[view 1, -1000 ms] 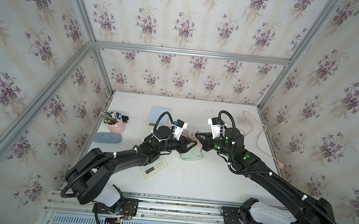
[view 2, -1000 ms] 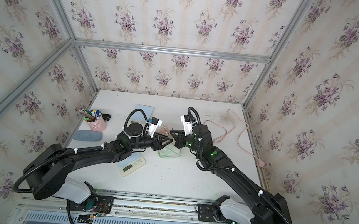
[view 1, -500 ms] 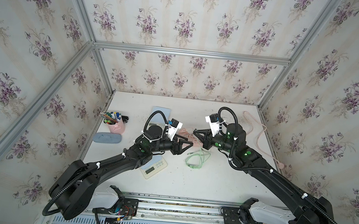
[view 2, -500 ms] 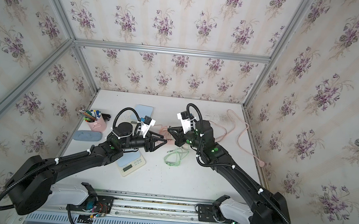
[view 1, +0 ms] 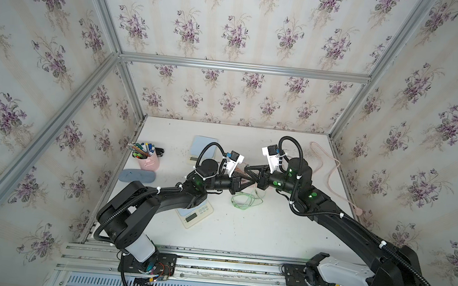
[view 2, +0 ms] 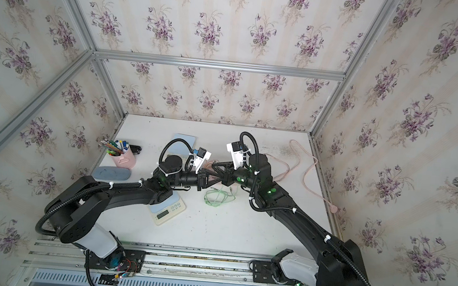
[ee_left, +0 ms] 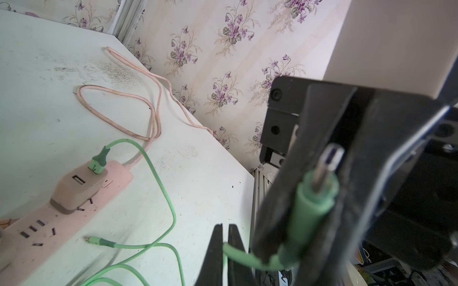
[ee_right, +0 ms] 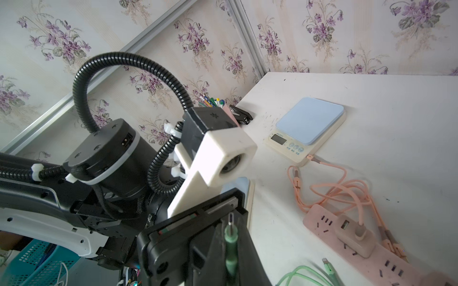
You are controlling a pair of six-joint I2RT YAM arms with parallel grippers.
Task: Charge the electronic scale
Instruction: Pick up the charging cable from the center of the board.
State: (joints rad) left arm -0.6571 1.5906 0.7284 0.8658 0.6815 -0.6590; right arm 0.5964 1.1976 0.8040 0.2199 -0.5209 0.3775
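Observation:
My right gripper (ee_right: 231, 237) is shut on the green cable's metal-tipped plug (ee_left: 318, 195), held above the table. My left gripper (ee_left: 225, 226) meets it tip to tip and is shut on the green cable (ee_left: 244, 257) just behind that plug. In both top views the two grippers (view 1: 251, 181) (view 2: 214, 177) touch over the table's middle. The cable's slack (view 1: 246, 200) lies below them, its other end plugged into a pink adapter (ee_left: 79, 185). One blue-topped scale (view 1: 194, 214) sits partly under my left arm. A second scale (ee_right: 306, 123) stands further back with a pink cable plugged in.
A pink power strip (ee_right: 371, 250) lies under the grippers, its pink cord (view 1: 332, 172) looping to the right wall. A loose green plug (ee_left: 99, 240) rests on the table. A pink pen cup (view 1: 147, 160), a stapler (view 1: 158, 151) and a blue case (view 1: 137, 176) stand at the left.
My left gripper was open beside the right one and has now shut on the green cable behind the plug. Both grippers stayed above the table; the right kept its grip.

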